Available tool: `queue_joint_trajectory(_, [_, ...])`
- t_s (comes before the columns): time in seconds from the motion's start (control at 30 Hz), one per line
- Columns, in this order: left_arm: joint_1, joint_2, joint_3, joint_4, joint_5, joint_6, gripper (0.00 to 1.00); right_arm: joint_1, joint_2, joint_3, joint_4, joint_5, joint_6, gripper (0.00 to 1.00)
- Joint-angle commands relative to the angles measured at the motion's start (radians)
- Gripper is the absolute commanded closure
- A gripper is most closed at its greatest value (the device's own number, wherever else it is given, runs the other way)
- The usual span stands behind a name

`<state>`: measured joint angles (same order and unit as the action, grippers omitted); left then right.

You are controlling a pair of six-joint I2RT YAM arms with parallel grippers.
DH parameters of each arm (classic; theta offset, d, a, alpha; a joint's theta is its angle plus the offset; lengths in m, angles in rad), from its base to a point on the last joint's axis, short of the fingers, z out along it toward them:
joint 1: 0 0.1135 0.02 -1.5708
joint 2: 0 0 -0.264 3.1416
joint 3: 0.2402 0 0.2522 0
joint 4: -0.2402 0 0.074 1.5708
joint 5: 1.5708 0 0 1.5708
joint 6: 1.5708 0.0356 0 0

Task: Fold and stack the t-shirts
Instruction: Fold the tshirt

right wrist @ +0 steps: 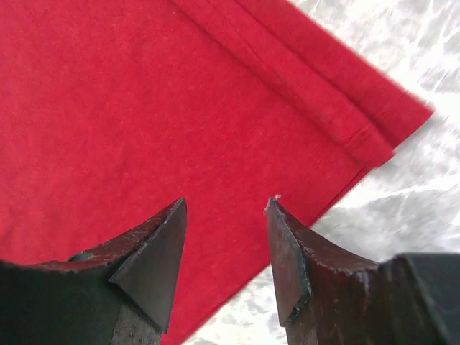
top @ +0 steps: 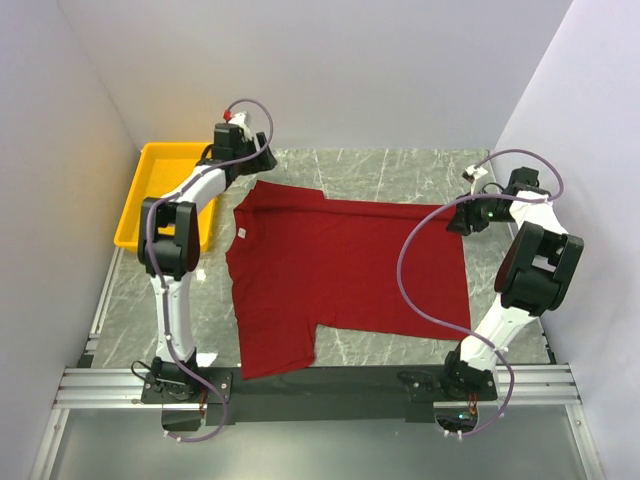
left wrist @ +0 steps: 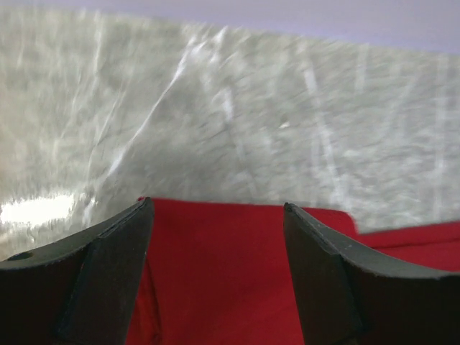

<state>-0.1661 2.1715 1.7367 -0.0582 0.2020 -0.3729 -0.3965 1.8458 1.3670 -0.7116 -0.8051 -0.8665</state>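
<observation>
Jaws parted and empty, the left gripper [left wrist: 215, 208] and right gripper [right wrist: 226, 205] are hovering at the far corners of the t-shirt [top: 340, 270], needing level, simultaneous pinches.

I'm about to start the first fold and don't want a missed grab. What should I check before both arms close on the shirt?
1. Left gripper open: ok.
2. Right gripper open: ok.
3. Left gripper over the shirt at its far edge: ok.
4. Right gripper near the hem corner: ok.
5. Shirt spread flat on the table: ok.
6. Fingers low enough to pinch cloth: cannot tell.
</observation>
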Motion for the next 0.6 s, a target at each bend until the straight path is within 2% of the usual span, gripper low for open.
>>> queue_joint_trajectory(0.0, [0.000,0.046,0.093,-0.106,-0.065,-0.063,0.23,-0.001,-0.059,-0.014,-0.005,-0.006,0.103,0.44])
queue_joint_trajectory(0.23, [0.000,0.139,0.187,-0.209,-0.142,-0.054,0.26,-0.001,-0.059,-0.019,0.000,-0.005,0.147,0.44])
queue_joint_trajectory(0.57, [0.000,0.194,0.216,-0.253,-0.145,-0.034,0.41,-0.001,-0.060,-0.026,0.006,0.007,0.159,0.44])
